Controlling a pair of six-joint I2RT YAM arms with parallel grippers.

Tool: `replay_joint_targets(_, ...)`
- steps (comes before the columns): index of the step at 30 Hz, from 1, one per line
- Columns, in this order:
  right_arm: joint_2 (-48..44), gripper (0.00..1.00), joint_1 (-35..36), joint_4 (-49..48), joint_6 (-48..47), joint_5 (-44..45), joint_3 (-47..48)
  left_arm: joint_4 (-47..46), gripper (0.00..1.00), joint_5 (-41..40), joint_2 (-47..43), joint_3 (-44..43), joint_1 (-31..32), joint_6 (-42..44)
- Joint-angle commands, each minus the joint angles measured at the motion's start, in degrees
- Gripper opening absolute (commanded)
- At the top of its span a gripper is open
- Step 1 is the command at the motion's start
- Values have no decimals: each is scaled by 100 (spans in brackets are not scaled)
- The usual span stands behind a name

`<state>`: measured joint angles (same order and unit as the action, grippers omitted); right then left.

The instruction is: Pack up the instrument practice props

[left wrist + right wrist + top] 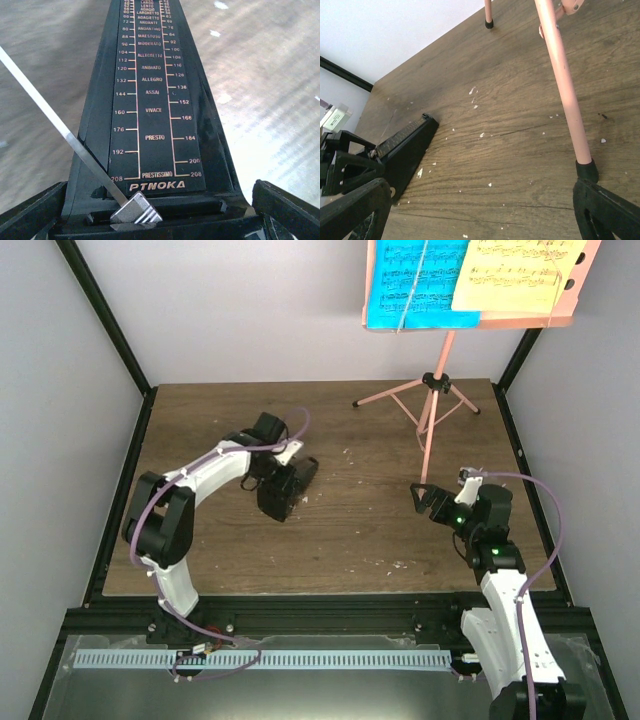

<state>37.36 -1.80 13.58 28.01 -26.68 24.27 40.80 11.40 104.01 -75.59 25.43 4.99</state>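
Spread and empty, the right gripper sits beside the pink music stand, which bears cyan and yellow sheet-music pages. The left gripper, also spread, is astride the base of the black metronome, with the table beneath. Carrying it may be in hand, but whether the jaws already hold it cannot be told.

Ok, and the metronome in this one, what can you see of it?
The metronome is a small glossy black pyramid, seen against the wooden table, narrow tip toward the table's far side. Its face carries a pale tempo scale, Largo down to Prestissimo, and the name PTNOKA. A silver pendulum rod slants left, with a ridged silver weight at its lower end. The left claw is astride the wide base, its jaws spread; contact cannot be told.
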Motion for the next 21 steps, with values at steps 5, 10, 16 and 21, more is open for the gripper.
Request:
replay_joint_targets(5, -153, 100, -17, 427, -105, -176, 119, 150, 96, -226, -420, 724, 1328, 687)
replay_joint_targets(10, -205, 100, -13, 404, 38, -442, 55, 5, 98, -84, -1091, 1042, 1887, 456)
replay_joint_targets(16, -34, 100, -13, 64, 168, -1250, -162, -309, 100, -27, -2323, 1336, 1987, -238)
replay_joint_targets(21, 257, 100, -13, -385, 335, -1941, -538, -315, 100, -499, -3166, 1175, 1982, -1121)
